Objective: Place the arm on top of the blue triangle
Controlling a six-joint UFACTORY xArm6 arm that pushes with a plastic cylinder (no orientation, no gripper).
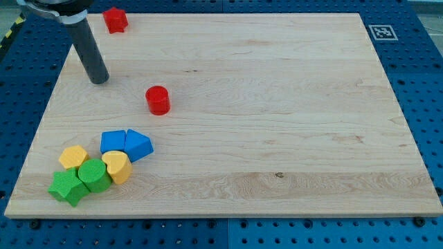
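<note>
The blue triangle (138,145) lies on the wooden board (277,104) at the lower left, touching a blue block (113,141) on its left. My tip (99,79) is near the board's upper left, well above the blue triangle and apart from every block. A red cylinder (158,99) stands between the tip and the blue triangle, a little to the right.
A red block (115,19) sits at the top left edge. Below the blue blocks lie a yellow hexagon-like block (73,157), a yellow heart-like block (118,166), a green block (93,174) and a green star-like block (67,187). A marker tag (381,32) sits beyond the top right corner.
</note>
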